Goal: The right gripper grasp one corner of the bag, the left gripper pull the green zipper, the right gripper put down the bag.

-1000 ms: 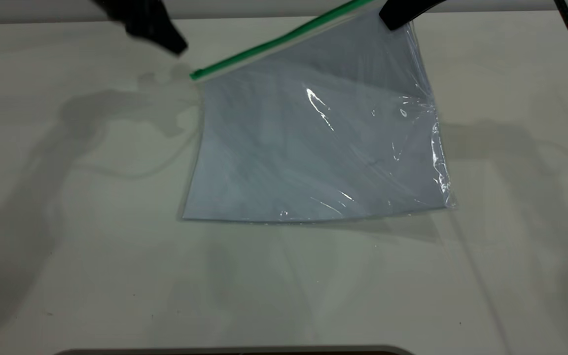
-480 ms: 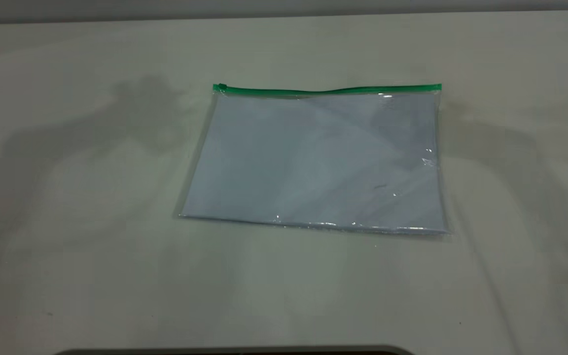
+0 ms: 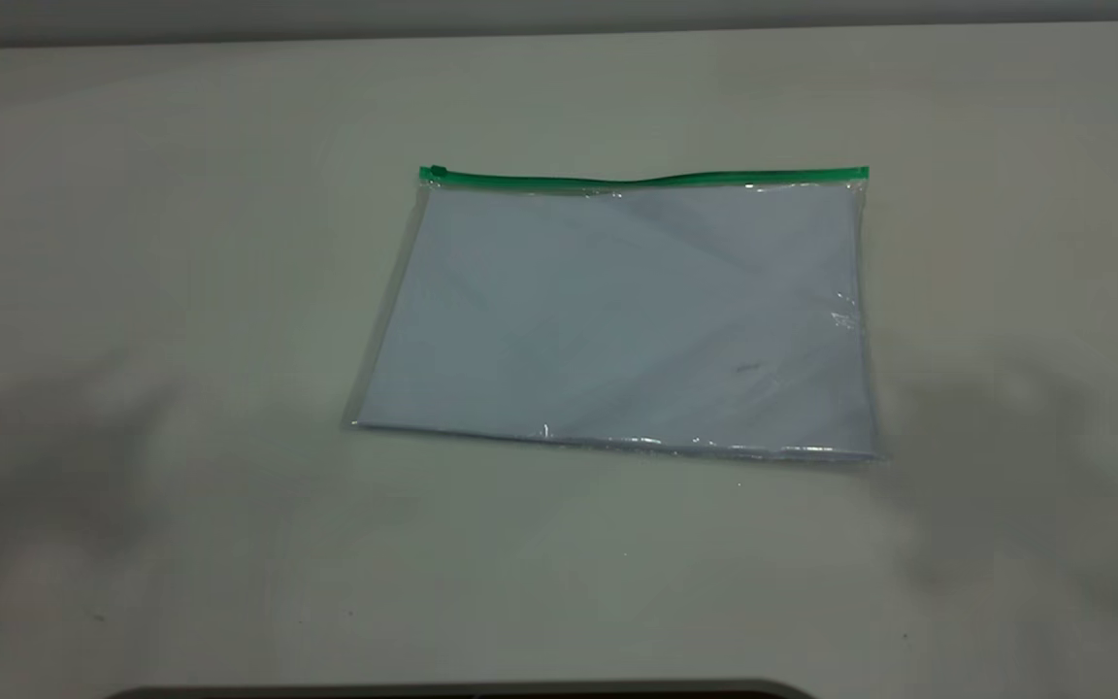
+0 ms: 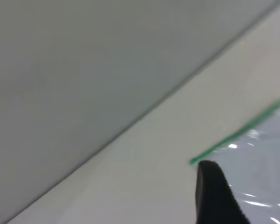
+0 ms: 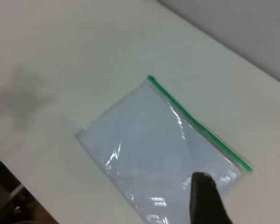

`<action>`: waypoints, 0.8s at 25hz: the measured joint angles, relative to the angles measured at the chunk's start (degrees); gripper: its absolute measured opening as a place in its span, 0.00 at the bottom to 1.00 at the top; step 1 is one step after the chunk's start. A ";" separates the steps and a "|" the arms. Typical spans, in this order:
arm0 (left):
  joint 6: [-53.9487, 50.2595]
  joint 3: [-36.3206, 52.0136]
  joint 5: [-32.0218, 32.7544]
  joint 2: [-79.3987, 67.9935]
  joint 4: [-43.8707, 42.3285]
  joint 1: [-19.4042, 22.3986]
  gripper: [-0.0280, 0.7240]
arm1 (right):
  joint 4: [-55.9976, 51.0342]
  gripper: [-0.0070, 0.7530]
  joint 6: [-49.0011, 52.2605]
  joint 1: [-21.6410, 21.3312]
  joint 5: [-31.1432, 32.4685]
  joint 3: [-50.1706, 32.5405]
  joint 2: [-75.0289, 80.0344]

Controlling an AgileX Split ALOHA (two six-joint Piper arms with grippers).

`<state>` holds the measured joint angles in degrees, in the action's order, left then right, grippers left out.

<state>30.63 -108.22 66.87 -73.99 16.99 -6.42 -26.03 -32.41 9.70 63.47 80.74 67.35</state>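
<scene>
The bag (image 3: 617, 311) lies flat on the table, a clear pouch with white sheets inside. The green zipper (image 3: 646, 178) runs along its far edge, with the slider tab (image 3: 436, 173) at the left end. No gripper shows in the exterior view. In the left wrist view the left gripper (image 4: 249, 196) is open, held high above the table, far from the green zipper (image 4: 242, 133), holding nothing. In the right wrist view the right gripper (image 5: 246, 200) is open too, high above the bag (image 5: 154, 144) and its zipper (image 5: 196, 123), touching nothing.
The white table (image 3: 180, 485) surrounds the bag on all sides. Its far edge meets a grey wall (image 3: 559, 15). A dark rounded edge (image 3: 462, 691) shows at the table's near side.
One second ago the right gripper held the bag's far right corner up and the left gripper was by the zipper's left end. The bag now lies flat; both arms have left the exterior view.
</scene>
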 joint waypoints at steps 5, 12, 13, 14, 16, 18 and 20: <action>-6.91 6.73 0.00 7.40 -5.43 0.00 0.59 | 8.90 0.57 11.60 0.00 5.29 -6.70 -13.51; -14.37 29.98 0.00 15.32 -6.59 0.00 0.59 | 15.36 0.57 20.31 0.00 6.77 -25.78 -30.11; -15.16 34.50 0.00 16.77 -6.59 0.00 0.59 | 15.87 0.57 20.81 0.00 6.77 -29.13 -31.78; -15.80 38.35 0.00 18.03 -6.59 0.00 0.59 | 16.26 0.57 21.33 0.00 6.77 -32.40 -33.31; -16.49 47.55 0.04 21.36 -6.65 0.00 0.59 | 16.99 0.57 21.86 0.00 6.70 -37.93 -35.71; -16.92 55.41 0.04 24.89 -6.70 0.00 0.59 | 17.63 0.57 21.95 0.00 5.53 -43.11 -37.80; -18.00 62.90 0.04 29.36 -7.02 0.00 0.59 | 17.69 0.57 22.04 0.00 2.97 -47.04 -39.14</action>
<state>12.63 -45.32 66.91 -44.63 9.98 -6.42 -8.34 -10.37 9.70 66.44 33.70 28.21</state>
